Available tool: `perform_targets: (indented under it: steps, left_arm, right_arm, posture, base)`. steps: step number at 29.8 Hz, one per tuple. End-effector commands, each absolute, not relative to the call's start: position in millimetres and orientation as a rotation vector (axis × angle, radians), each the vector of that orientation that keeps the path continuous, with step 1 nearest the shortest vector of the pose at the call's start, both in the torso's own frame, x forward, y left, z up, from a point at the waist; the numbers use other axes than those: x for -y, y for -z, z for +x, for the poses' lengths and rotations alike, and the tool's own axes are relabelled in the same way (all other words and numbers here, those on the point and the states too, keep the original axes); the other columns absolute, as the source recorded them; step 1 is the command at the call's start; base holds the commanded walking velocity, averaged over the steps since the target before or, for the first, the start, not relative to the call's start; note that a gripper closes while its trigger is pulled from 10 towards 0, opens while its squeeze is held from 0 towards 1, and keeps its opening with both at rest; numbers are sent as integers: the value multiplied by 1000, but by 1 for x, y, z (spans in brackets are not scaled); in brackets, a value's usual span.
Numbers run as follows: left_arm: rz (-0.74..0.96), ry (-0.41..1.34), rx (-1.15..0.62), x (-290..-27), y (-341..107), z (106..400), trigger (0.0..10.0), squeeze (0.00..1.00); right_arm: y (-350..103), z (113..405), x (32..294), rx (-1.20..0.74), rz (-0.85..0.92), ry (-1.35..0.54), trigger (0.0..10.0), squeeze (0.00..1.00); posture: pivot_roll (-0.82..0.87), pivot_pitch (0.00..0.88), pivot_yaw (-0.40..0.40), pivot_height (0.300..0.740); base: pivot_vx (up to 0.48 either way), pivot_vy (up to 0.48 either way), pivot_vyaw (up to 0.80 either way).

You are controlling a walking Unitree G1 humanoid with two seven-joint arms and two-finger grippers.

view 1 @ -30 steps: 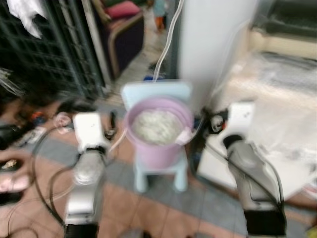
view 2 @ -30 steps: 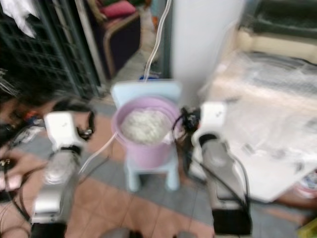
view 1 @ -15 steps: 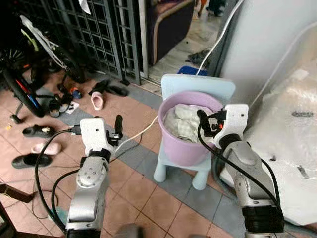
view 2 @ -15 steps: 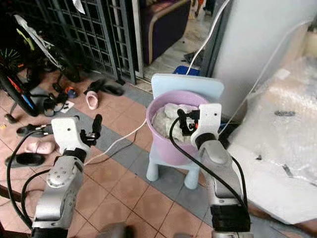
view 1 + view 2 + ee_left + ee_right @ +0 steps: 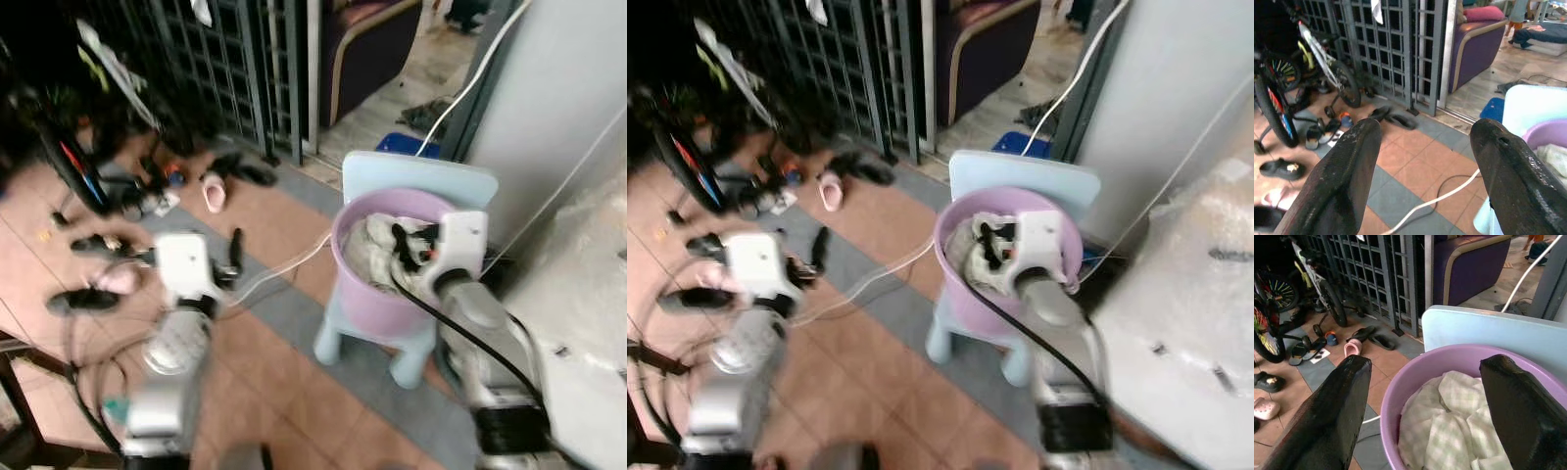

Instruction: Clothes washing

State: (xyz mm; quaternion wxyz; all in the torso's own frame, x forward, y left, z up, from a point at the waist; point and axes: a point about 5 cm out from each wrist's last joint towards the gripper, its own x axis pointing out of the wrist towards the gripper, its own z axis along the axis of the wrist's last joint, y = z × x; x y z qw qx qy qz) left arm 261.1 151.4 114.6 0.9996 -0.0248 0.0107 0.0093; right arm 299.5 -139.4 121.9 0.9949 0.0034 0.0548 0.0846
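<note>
The right gripper (image 5: 1420, 396), fingers spread, has edged over the purple bucket (image 5: 377, 299); left gripper (image 5: 1425, 161) likewise spread

You're looking at a round lilac plastic bucket (image 5: 377, 294) standing upright on the seat of a small pale-blue child's chair (image 5: 416, 178), right of centre in the scene and close to the grey wall at the far right. The chair's backrest rises just behind the bucket's far rim. Inside the bucket lies a crumpled heap of clothes (image 5: 1449, 431), white with a faint green check, filling it to a little below the rim.
</note>
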Motion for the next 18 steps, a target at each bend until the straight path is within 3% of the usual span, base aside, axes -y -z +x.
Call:
perform_targets:
  steps: [1, 9, 18]
  left_arm:
    - [-58, 5, -11, -143, -118, 261, 10000, 0]
    - [-55, 8, -15, -142, -118, 261, 10000, 0]
    - [-48, -1, -22, -143, -117, 260, 10000, 0]
  right_arm:
    - [-117, 299, 152, -133, -13, -125, 10000, 0]
    - [-114, 300, 153, -157, -51, -106, 10000, 0]
    - [-107, 304, 174, -227, -113, 33, 10000, 0]
  posture:
    - [-19, 65, 30, 740]
    - [-19, 70, 27, 740]
    - [-18, 87, 20, 740]
  base:
    - [337, 0, 0]
    - [344, 0, 0]
    - [341, 0, 0]
